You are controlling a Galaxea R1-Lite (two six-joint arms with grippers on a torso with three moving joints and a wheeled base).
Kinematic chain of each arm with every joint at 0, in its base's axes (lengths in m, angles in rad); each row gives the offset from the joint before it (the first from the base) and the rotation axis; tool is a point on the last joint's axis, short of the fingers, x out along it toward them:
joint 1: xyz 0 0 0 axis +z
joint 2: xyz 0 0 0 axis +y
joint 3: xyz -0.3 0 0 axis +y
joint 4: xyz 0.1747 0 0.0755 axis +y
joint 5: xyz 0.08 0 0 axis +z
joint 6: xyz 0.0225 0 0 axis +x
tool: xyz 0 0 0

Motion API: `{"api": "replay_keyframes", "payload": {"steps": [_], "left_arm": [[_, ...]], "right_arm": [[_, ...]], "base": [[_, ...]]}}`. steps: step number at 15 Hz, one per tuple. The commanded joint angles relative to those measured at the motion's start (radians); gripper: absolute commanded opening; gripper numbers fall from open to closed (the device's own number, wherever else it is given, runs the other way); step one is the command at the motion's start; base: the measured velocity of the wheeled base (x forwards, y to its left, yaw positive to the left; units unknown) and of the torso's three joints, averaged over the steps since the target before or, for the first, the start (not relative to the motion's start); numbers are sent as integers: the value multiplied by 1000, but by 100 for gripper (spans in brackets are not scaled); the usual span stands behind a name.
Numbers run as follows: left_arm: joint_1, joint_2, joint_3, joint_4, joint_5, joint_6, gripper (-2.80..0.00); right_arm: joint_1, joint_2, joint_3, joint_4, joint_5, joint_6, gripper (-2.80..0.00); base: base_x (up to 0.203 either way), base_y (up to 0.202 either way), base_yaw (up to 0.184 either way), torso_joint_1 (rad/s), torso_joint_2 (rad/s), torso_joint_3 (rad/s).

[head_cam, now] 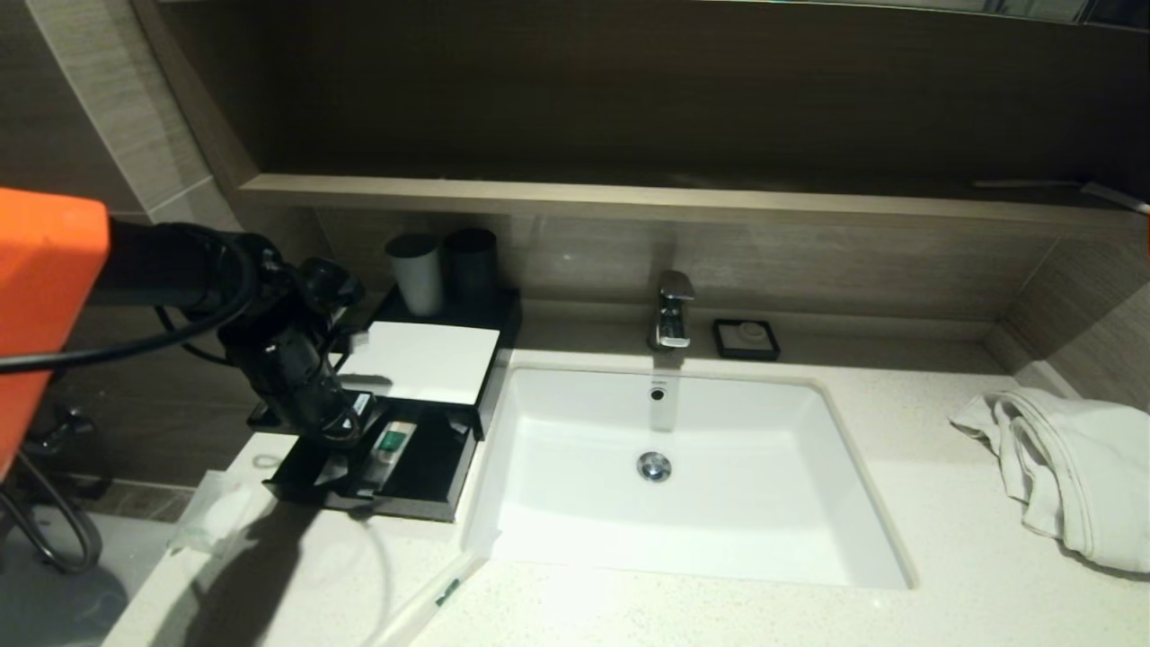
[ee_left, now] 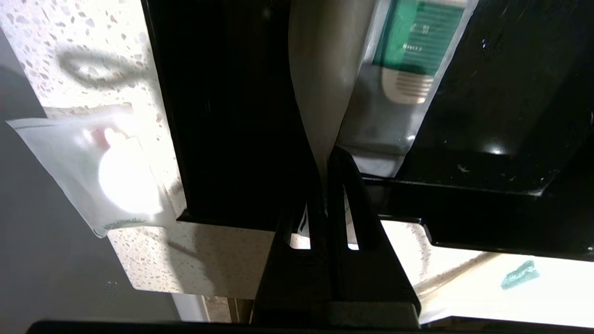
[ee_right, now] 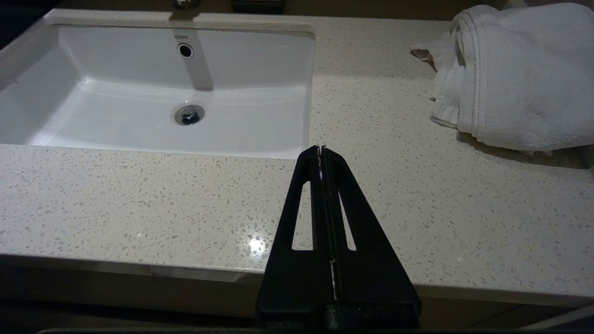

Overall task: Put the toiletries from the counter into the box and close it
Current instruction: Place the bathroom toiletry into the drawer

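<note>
Overhead, the left gripper is seen over the box's open drawer. Left wrist: its jaws are clamped on a long sachet above the drawer. Right wrist: the right gripper, closed empty, is held over the counter.

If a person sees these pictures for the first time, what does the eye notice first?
First, the left gripper over the box's pulled-out front drawer, left of the white basin, shut on a long translucent sachet. A green-marked sachet already lies in that drawer. On the counter, a white towel lies crumpled at the far right.
</note>
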Motion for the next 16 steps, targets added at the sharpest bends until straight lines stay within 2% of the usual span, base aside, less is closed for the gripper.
{"api": "replay_keyframes", "payload": {"steps": [1, 14, 15, 16], "left_arm": [[1, 21, -22, 4, 1, 0, -280], [2, 52, -58, -10, 2, 3, -280], [2, 52, -58, -9, 1, 3, 0], [2, 46, -57, -3, 1, 3, 0]], "right_arm": [[0, 0, 0, 0, 1, 0, -280], [0, 0, 0, 0, 0, 0, -280], [0, 0, 0, 0, 1, 0, -280], [0, 0, 0, 0, 0, 0, -280]], "base": [[0, 0, 0, 0, 0, 0], [0, 0, 0, 0, 0, 0], [0, 0, 0, 0, 0, 0], [0, 0, 0, 0, 0, 0]]}}
